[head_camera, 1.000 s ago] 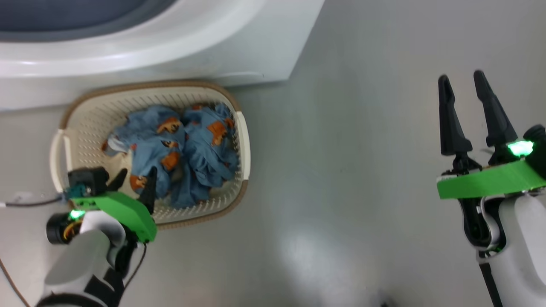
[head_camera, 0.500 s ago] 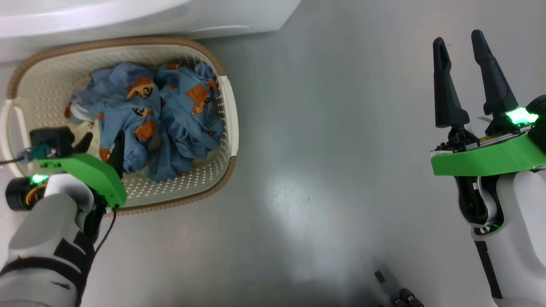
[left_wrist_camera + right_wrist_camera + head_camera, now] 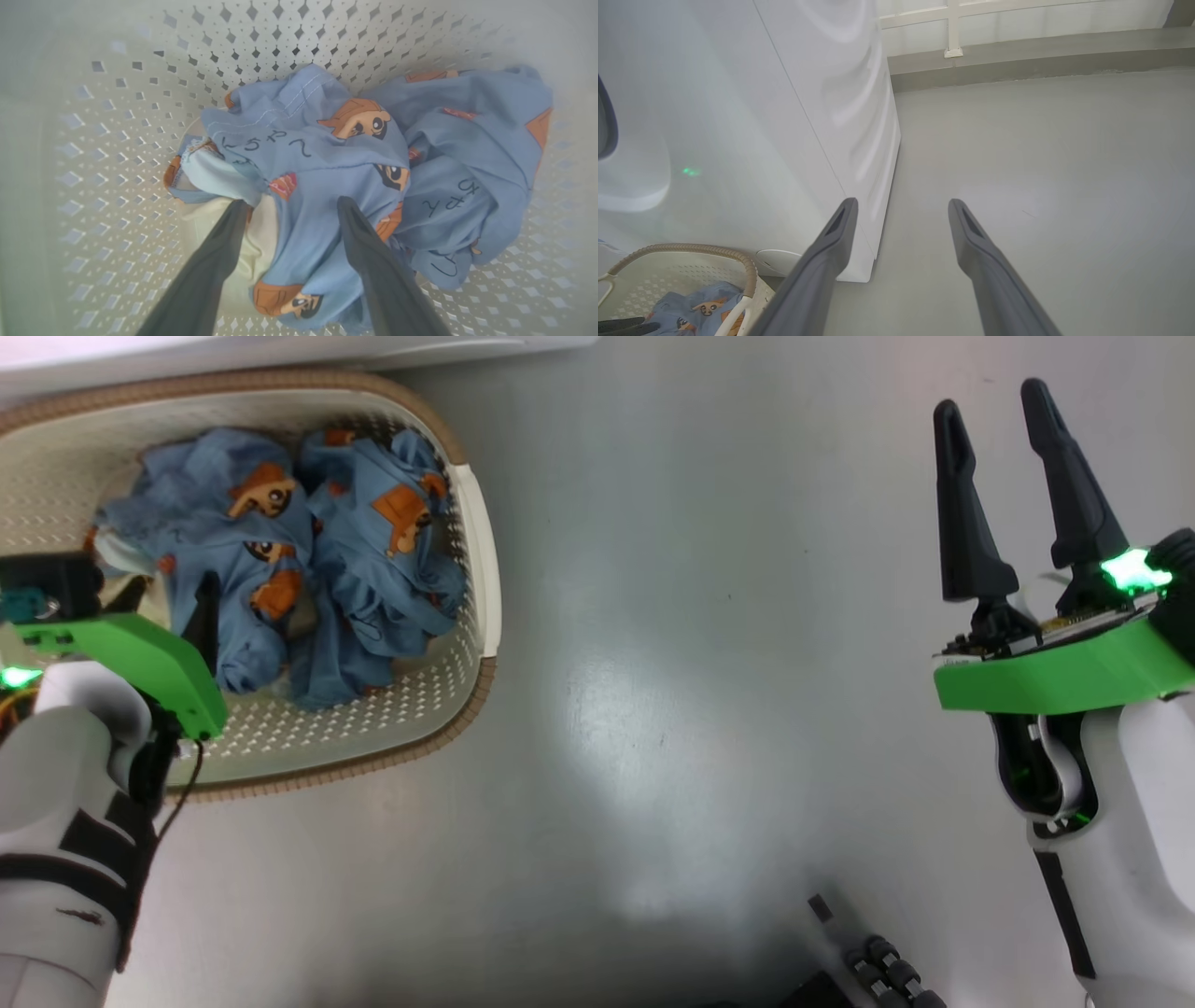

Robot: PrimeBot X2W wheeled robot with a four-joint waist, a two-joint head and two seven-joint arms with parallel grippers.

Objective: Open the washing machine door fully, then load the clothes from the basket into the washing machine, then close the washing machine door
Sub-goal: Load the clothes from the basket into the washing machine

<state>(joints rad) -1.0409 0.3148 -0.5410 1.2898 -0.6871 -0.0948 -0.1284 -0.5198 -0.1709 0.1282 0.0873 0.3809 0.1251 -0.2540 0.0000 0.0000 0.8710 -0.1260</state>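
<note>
The left gripper [image 3: 292, 201] is hovering inside the cream basket [image 3: 140, 116], jaws spread wide and empty, with the heap of blue cartoon-print clothes [image 3: 327, 154] lying directly beneath and ahead of its tips. The right gripper [image 3: 988, 397], equally wide and empty, is hanging well apart over the grey floor [image 3: 653, 709].

Bright, diffuse lighting; soft edges.
A pale glare patch lies on the floor [image 3: 644, 747]; the basket [image 3: 56, 154] wall blurs towards the left wrist view's edges; shadows faint.
</note>
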